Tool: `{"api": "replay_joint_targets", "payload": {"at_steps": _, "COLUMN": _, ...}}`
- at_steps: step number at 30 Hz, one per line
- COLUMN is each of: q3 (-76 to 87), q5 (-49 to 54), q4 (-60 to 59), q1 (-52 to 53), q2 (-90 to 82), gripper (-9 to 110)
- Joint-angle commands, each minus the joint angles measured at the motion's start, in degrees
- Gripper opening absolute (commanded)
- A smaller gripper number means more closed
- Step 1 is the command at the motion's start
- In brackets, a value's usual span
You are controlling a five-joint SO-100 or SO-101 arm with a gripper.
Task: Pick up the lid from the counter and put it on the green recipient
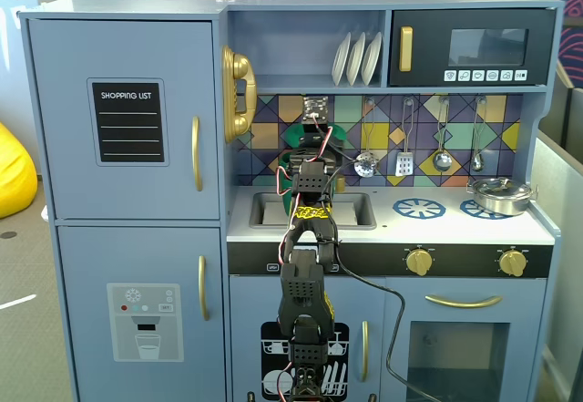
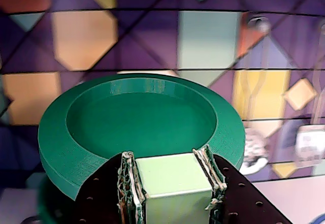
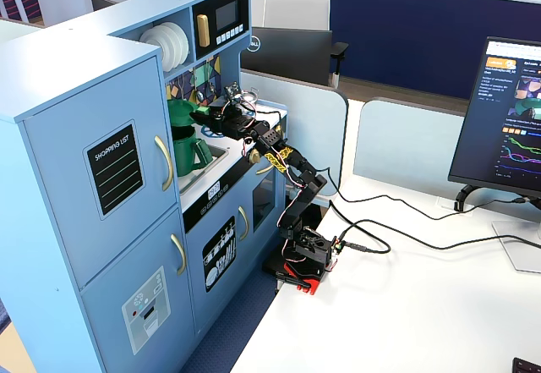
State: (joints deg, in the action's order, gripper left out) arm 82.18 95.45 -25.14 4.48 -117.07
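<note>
The lid is a round green disc, and my gripper is shut on its light-green blocky knob. In the wrist view the lid fills the middle, tilted, in front of the coloured tile backsplash. In a fixed view the lid hangs tilted just above the green recipient, a dark-green cylinder with a lighter handle that stands by the sink. In the front fixed view my arm hides most of it; the lid's edges show on both sides of the gripper.
The sink lies under the arm. Blue burner rings and a steel pot are on the right of the counter. Utensils hang on the backsplash. A gold phone hangs at the left.
</note>
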Motion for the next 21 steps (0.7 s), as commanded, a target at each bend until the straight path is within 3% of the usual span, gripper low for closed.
{"api": "replay_joint_targets", "payload": {"at_steps": 1, "q3": -1.85, "q5": 0.97, "q4": -0.35, "q1": -2.11, "q2": -2.11, "gripper": 0}}
{"api": "replay_joint_targets", "payload": {"at_steps": 21, "q3": 7.03, "q5": 3.16, "q4": 0.88, "q1": -2.72, "q2": -3.87, "gripper": 0}}
